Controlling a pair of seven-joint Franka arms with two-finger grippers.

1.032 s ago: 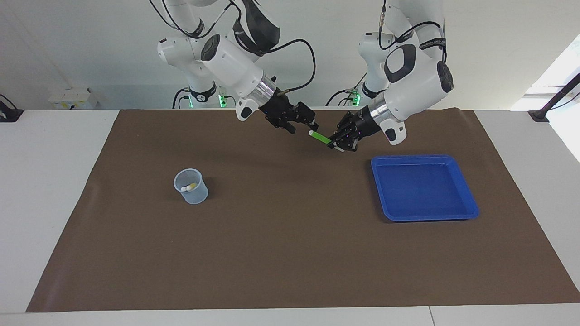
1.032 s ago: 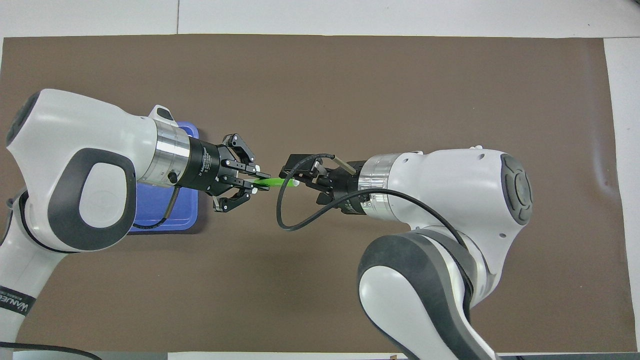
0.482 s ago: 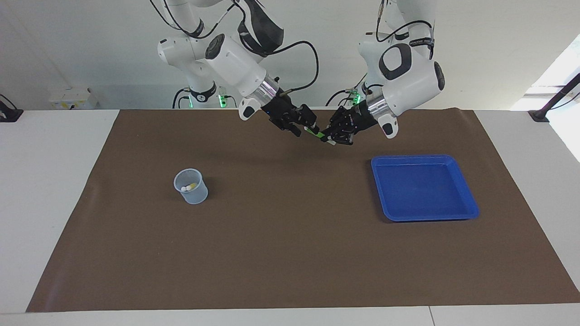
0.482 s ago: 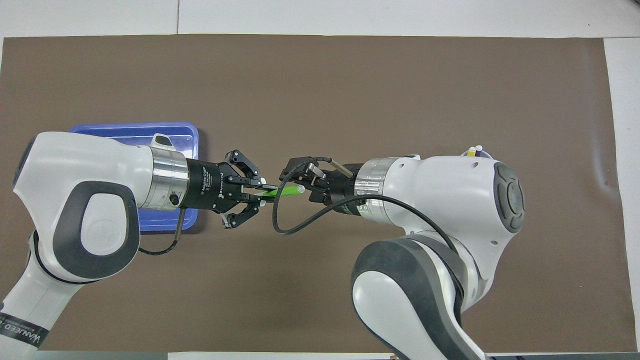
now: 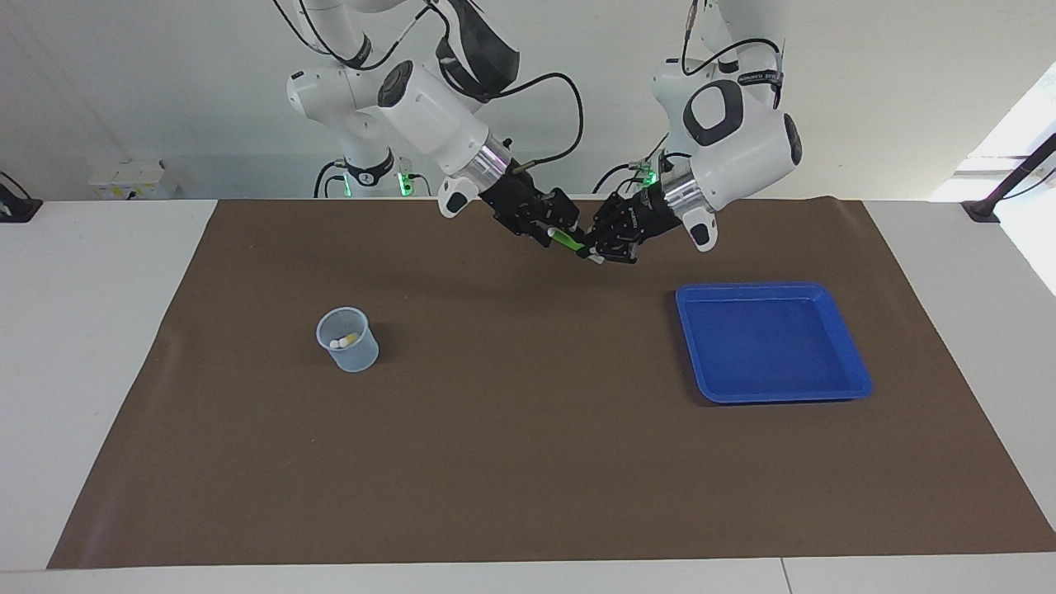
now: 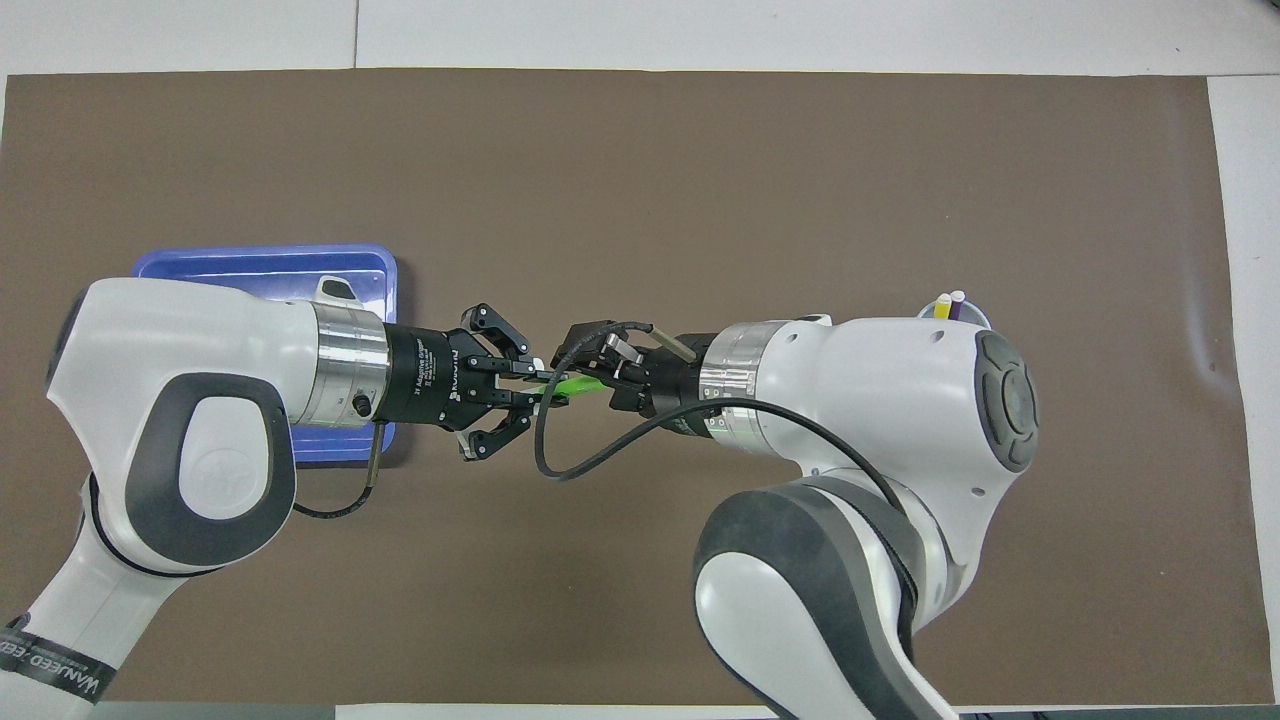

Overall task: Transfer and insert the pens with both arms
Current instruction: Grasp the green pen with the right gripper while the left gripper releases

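The green pen (image 5: 569, 242) (image 6: 565, 386) hangs in the air over the brown mat (image 5: 528, 429), slanted between the two grippers. My left gripper (image 5: 592, 249) (image 6: 535, 385) is shut on one end of it. My right gripper (image 5: 558, 233) (image 6: 590, 371) meets it from the other way, its fingers closing around the pen's pale end, which is hidden there. The yellow pen (image 6: 942, 305) and the purple pen (image 6: 958, 302) stand in a clear cup (image 5: 347, 340) toward the right arm's end of the table. In the overhead view my right arm hides most of that cup.
An empty blue tray (image 5: 767, 338) (image 6: 260, 265) lies toward the left arm's end of the mat, partly under my left arm in the overhead view. White table (image 5: 91, 330) borders the mat on every side.
Both grippers drew together. The right gripper's fingers came over the pen's pale end and began to close on it. The left arm moved toward the right gripper, still holding the pen.
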